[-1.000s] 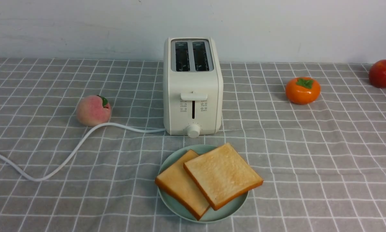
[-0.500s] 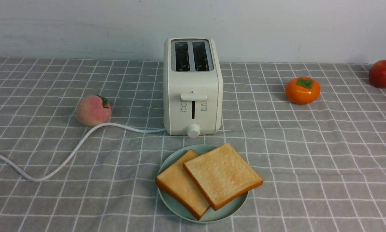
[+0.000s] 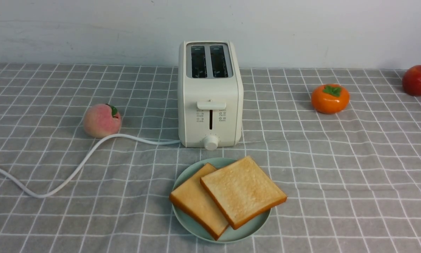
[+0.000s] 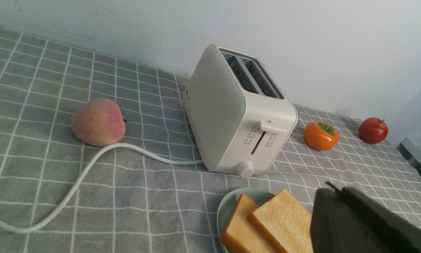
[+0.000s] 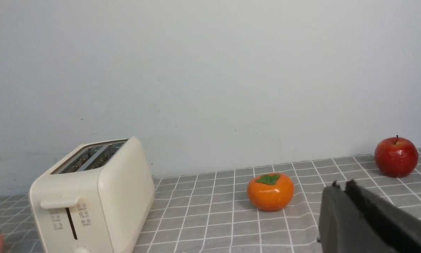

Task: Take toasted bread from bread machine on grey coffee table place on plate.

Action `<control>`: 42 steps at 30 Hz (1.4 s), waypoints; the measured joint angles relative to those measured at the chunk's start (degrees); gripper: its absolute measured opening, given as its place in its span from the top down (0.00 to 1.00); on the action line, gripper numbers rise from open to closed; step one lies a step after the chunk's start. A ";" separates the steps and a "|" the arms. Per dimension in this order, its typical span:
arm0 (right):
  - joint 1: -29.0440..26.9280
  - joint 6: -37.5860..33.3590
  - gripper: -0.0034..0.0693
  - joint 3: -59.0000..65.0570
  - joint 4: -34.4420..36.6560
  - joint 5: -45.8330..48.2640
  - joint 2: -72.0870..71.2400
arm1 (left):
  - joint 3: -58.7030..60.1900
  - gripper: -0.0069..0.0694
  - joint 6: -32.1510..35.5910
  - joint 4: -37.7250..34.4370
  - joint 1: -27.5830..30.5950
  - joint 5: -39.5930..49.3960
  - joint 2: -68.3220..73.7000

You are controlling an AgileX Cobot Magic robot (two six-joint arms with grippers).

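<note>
Two slices of toasted bread (image 3: pixel 243 191) lie overlapped on the mint-green plate (image 3: pixel 192 225) in front of the bread machine (image 3: pixel 210 95), whose two slots show empty; the right slice rests on the left slice (image 3: pixel 192 200). All stand on the grey coffee table (image 3: pixel 337 182). Neither gripper shows in the front view. In the left wrist view my left gripper (image 4: pixel 337 191) is shut and empty, raised near the toast (image 4: pixel 284 225) and plate (image 4: pixel 228 207). In the right wrist view my right gripper (image 5: pixel 341 185) is shut and empty, above the cloth to the right of the bread machine (image 5: pixel 90 196).
A peach (image 3: pixel 102 120) lies left of the toaster, with the white cord (image 3: pixel 73 172) curving past it to the left edge. An orange persimmon (image 3: pixel 330 98) and a red apple (image 3: pixel 419 80) sit at the back right. A wall stands behind.
A small dark shape at the bottom left corner one second ago has left the front view. Toast, plate and toaster have not moved.
</note>
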 joint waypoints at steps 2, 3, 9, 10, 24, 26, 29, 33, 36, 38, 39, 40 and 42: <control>0.00 0.00 0.92 0.00 0.00 0.19 0.00 | 0.00 0.93 0.00 0.00 0.00 0.00 0.00; 0.00 0.00 0.92 0.00 0.00 0.29 0.00 | 0.00 0.93 0.00 0.00 0.00 0.00 0.00; 0.00 0.00 0.91 0.00 0.00 0.29 0.00 | 0.83 0.92 0.56 0.81 0.00 -1.17 -0.07; 0.00 0.00 0.91 0.00 0.00 0.29 0.00 | 2.12 0.92 1.38 1.43 0.52 -2.42 -0.63; 0.00 0.00 0.88 0.00 0.00 0.33 -0.02 | 35.80 0.91 3.52 2.61 15.51 -10.29 -18.58; 0.00 0.00 0.88 0.00 0.00 0.40 -0.02 | 36.36 0.91 4.31 3.37 15.51 -8.41 -18.64; 0.00 0.00 0.87 0.00 0.00 0.41 -0.02 | 36.42 0.90 5.09 3.83 15.51 -8.13 -18.64; 0.00 0.00 0.86 0.00 0.11 0.41 -0.02 | 36.42 0.90 5.20 3.99 15.51 -8.08 -18.64; 0.00 0.00 0.86 0.00 0.11 0.41 -0.02 | 36.42 0.90 5.20 4.04 15.51 -8.08 -18.64; 0.00 0.00 0.85 0.00 0.11 0.41 -0.02 | 36.42 0.90 5.20 4.04 15.51 -8.08 -18.64; 0.00 0.00 0.85 0.00 0.11 0.41 -0.02 | 36.42 0.90 5.20 4.04 15.51 -8.03 -18.64; 0.00 0.00 0.85 0.00 0.11 0.41 -0.02 | 36.42 0.90 5.20 4.04 15.51 -8.06 -18.64; 0.00 0.00 0.85 0.00 0.11 0.41 -0.02 | 36.42 0.90 5.20 4.04 15.51 -8.06 -18.64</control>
